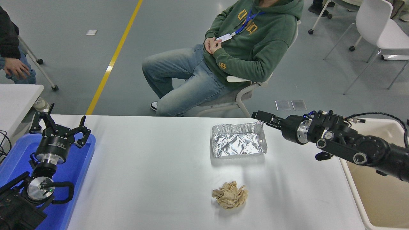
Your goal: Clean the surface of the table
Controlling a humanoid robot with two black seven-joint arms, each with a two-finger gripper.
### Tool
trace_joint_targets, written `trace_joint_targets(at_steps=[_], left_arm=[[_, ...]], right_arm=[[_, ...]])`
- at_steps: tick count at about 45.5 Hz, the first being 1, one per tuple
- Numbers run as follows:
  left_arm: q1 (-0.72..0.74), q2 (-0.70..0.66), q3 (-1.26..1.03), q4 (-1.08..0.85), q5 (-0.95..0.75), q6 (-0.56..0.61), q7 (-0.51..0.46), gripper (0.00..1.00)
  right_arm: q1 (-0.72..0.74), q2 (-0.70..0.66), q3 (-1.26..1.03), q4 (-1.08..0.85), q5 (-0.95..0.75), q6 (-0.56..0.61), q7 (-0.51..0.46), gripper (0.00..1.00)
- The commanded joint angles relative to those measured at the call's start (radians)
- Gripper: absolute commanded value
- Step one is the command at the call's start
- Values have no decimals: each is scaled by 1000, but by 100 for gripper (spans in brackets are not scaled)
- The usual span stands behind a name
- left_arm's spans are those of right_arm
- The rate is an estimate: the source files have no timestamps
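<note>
The table surface (143,166) is a wide white top. A crumpled silver foil tray (238,140) lies at its far middle. A crumpled brown paper ball (230,195) lies nearer me, in front of the foil tray. My right gripper (260,116) reaches in from the right, points left and hovers at the foil tray's far right corner; it is open and empty. My left gripper (60,123) is parked open and empty at the lower left.
A blue tray (76,179) lies under the left arm. A beige bin (377,191) stands off the table's right end. A person in a green hoodie (249,48) sits at the far side. A smaller white table corner (16,99) is at the left.
</note>
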Motion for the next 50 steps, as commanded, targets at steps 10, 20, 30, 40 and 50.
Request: trace_joint_targets(at_steps=[10,20,30,40,50], left_arm=[[0,0,0,0,0,0,0,100],[0,0,0,2,0,0,0,100],[0,0,0,0,0,0,0,100],[0,0,0,0,0,0,0,100],[0,0,0,0,0,0,0,100]], right_arm=[[53,167,-275,-234,-38,-53,0,99],[41,193,-374,-288,-38,-53,0,99],[10,210,-403,-310,-35,-47,0,99],[-24,234,-408,-336,-26,-47,0,99],[-64,268,-404,-397,-24,-49,-2,95]])
